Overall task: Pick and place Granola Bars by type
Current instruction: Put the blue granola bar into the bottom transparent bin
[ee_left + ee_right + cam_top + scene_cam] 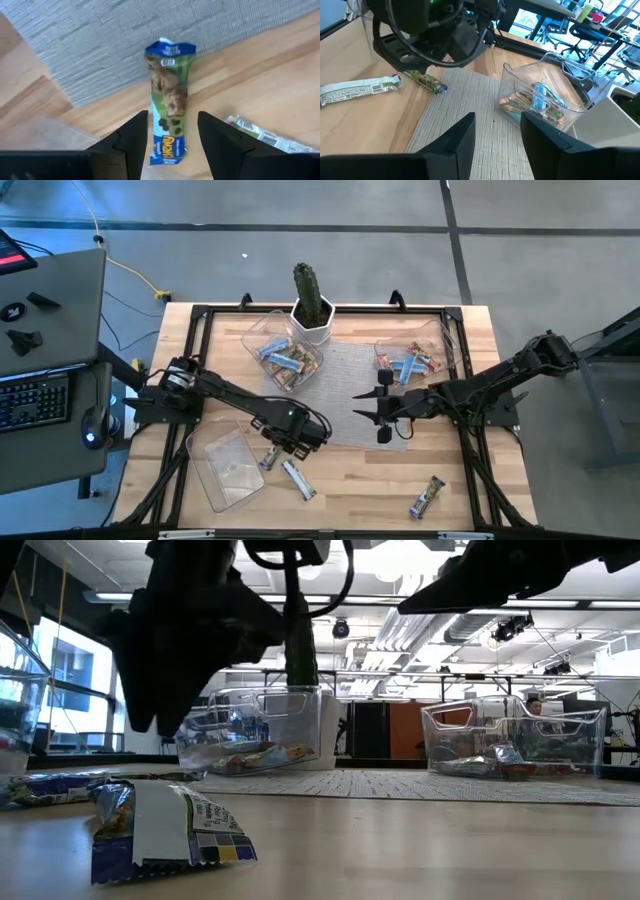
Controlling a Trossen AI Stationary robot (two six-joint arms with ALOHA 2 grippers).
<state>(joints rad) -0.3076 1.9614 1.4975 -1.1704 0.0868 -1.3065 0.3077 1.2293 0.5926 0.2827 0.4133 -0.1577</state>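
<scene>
My left gripper point(288, 442) point(173, 119) hovers open above the near edge of the grey mat, fingers pointing down. A blue-and-green granola bar point(170, 105) point(270, 457) lies flat on the wood beneath it, and the fingertips stand on either side of one end without touching. A white-wrapped bar point(298, 479) point(260, 135) lies close by, and a third bar point(427, 497) lies toward the near right. My right gripper point(378, 408) point(497, 120) is open above the mat's right part, holding nothing.
Two clear tubs with bars stand at the far side, a left tub point(283, 350) and a right tub point(415, 358). An empty tub point(228, 468) sits near left. A cactus in a white pot point(312, 308) stands at the far edge. A dark frame point(200, 315) borders the table.
</scene>
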